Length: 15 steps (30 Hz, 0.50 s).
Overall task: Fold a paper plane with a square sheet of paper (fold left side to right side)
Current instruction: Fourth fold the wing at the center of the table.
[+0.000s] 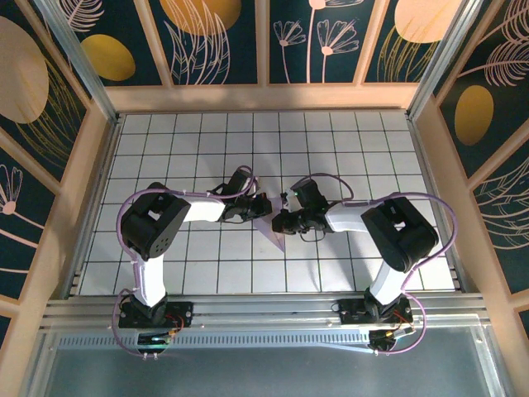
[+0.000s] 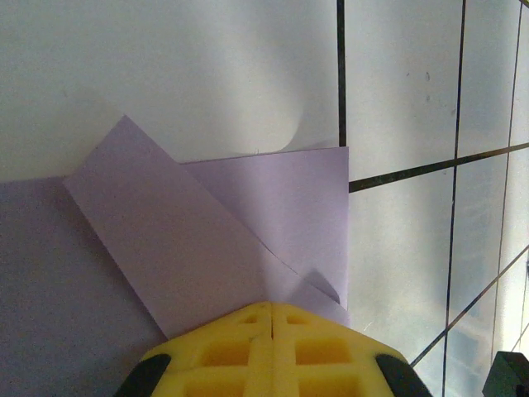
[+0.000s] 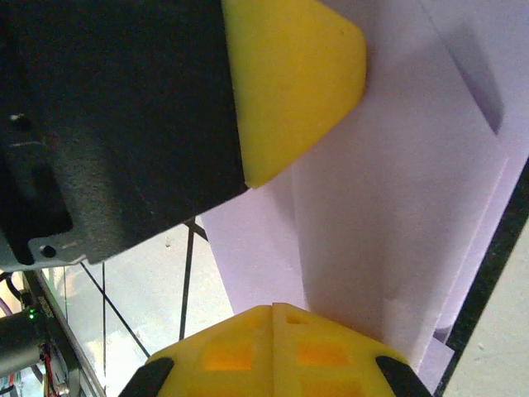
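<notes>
Both clenched on nothing, left gripper [image 2: 273, 318] and right gripper [image 3: 273, 318] pressing tips onto folded paper [image 2: 240, 223]: any sideways slip liable to drag it askew or tear it.

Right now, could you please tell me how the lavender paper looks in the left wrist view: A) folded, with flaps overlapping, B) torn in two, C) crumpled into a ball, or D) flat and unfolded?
A: the lavender paper shows a straight-edged diagonal flap lying over another layer, just ahead of the left gripper, whose jaws are shut.
</notes>
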### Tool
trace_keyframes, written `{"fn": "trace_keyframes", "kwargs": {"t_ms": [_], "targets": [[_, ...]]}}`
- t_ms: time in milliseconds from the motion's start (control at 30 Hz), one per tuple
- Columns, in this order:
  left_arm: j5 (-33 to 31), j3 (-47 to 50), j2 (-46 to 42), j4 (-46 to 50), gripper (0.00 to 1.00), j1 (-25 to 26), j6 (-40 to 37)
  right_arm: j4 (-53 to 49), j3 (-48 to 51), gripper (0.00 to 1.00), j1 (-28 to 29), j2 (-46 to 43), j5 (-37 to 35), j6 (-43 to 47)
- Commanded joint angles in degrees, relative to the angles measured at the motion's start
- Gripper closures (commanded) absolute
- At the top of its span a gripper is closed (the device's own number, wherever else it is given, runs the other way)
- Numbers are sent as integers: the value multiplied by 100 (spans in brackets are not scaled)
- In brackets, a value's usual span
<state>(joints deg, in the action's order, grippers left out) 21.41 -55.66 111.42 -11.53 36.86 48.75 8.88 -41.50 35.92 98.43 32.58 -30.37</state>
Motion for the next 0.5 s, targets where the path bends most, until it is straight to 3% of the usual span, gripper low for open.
{"fn": "trace_keyframes", "kwargs": {"t_ms": [0,467], "targets": [[-251,178,104,388,100,-10,67,159,-103,100,-48,156,-53,80],[-364,100,176,598,100,-8,126,-362,437,100,58,-83,-116,206]]}}
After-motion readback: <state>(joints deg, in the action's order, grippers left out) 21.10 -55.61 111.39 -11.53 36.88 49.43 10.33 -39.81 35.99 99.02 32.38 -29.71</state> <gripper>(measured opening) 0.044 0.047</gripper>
